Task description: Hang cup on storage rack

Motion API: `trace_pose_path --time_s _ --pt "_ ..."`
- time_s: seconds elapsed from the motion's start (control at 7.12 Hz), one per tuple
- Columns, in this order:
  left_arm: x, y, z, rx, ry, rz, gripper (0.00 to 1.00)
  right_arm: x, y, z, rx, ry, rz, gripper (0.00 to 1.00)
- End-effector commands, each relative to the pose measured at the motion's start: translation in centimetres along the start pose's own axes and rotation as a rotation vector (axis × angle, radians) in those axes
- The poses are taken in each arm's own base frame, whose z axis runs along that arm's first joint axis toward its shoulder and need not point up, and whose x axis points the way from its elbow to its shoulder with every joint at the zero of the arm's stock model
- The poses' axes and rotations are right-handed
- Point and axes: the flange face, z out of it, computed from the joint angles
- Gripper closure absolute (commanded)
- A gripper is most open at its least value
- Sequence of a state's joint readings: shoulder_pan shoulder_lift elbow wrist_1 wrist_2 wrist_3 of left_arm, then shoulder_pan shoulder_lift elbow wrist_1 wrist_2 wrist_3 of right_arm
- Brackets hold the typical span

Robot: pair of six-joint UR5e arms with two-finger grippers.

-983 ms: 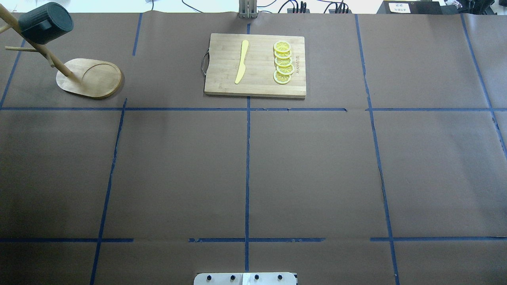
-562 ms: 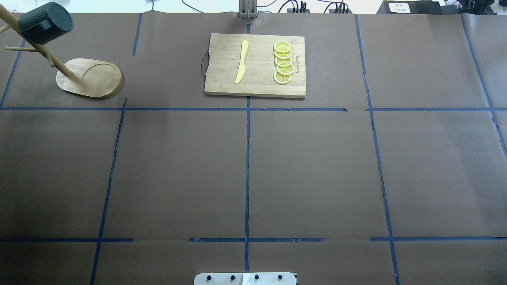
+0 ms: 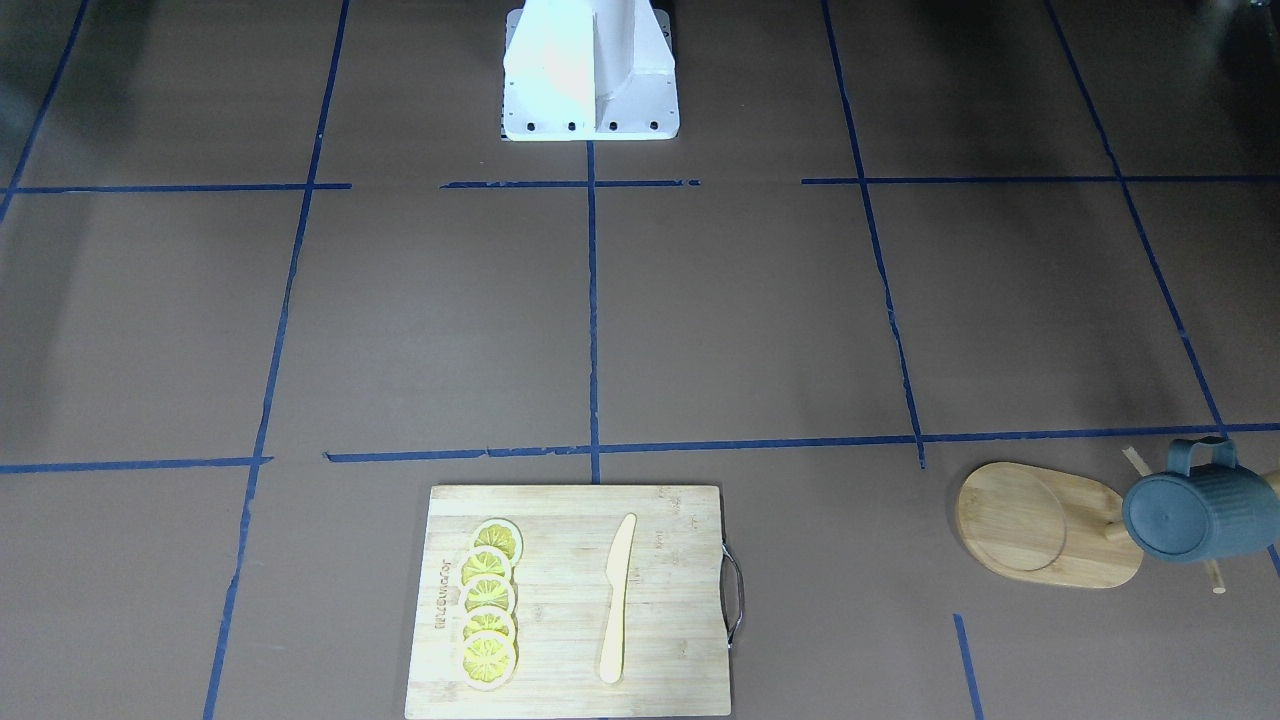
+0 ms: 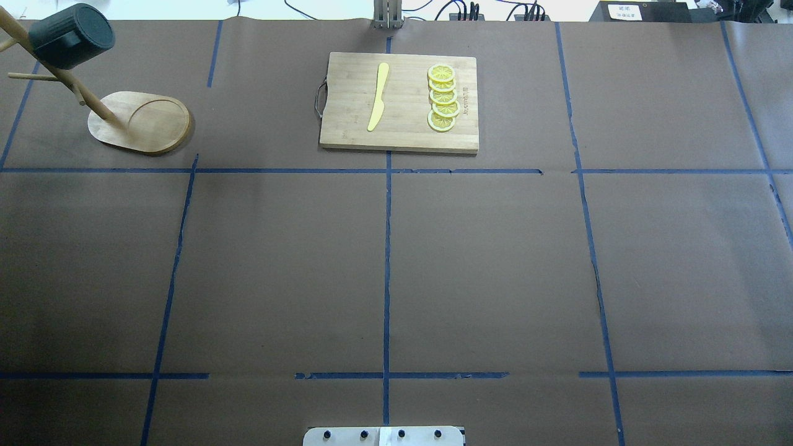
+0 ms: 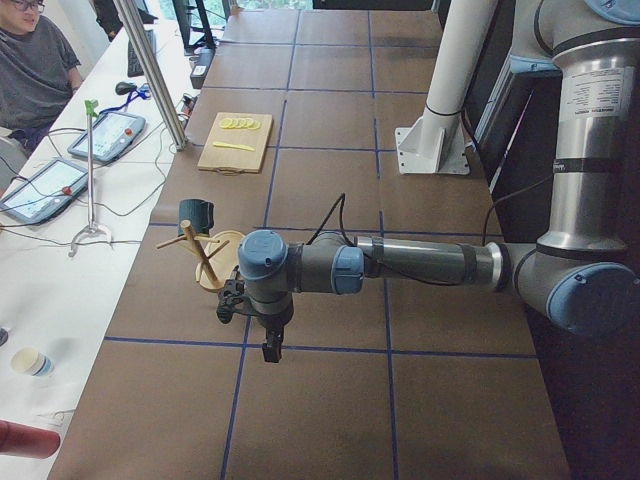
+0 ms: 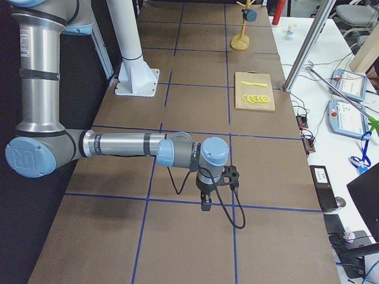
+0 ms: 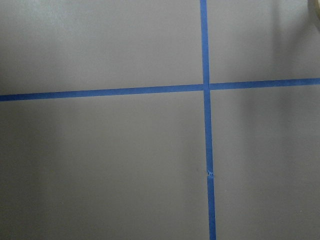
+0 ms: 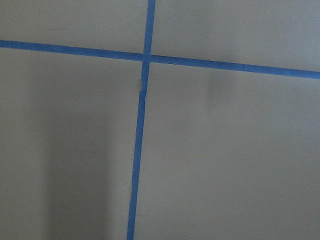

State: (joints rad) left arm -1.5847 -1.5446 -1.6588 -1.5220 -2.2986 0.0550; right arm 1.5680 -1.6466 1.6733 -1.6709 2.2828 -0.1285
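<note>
My left gripper shows only in the view from the table's left end. It hangs under the wrist in the lower middle of that frame, over the brown paper, and I cannot tell whether its fingers are apart or together. My right gripper is likewise seen only from the table's right end, low in the middle of the frame, pointing down at the paper, and I cannot tell its opening either. Both wrist cameras show only brown paper crossed by blue tape lines. The cup is in the upper left corner of the overhead view, up on the storage rack and off the table, well apart from both grippers. It is dark blue-grey and ribbed, tipped on its side with its flat bottom toward the camera. In the front-facing view it sits at the lower right, with its loop handle at the top. I cannot make out which peg carries it, and no lettering on it is readable. The cutting board at upper centre holds a yellow knife and a row of lemon slices. A small mark is printed on the board beside the slices, too small to read.
</note>
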Motion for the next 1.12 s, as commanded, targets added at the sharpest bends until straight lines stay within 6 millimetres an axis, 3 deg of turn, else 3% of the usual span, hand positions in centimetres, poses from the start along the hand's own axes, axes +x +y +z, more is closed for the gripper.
trace_pose_path --time_s 0.0,0.56,0.84,0.98 --pt "0.2 0.0 -0.1 0.003 0.001 0.004 0.00 0.7 0.0 1.1 -0.027 0.005 0.005 0.00" --pt "-0.1 0.4 0.0 -0.002 -0.005 -0.002 0.00 0.7 -0.1 1.2 -0.025 0.002 0.015 0.00" --pt "-0.1 0.7 0.0 -0.001 -0.004 -0.001 0.00 -2.0 -1.9 1.7 -0.043 0.033 -0.062 0.00" --pt "0.0 0.7 0.0 -0.001 -0.005 0.001 0.00 -2.3 -2.2 1.5 -0.038 0.032 -0.068 0.00"
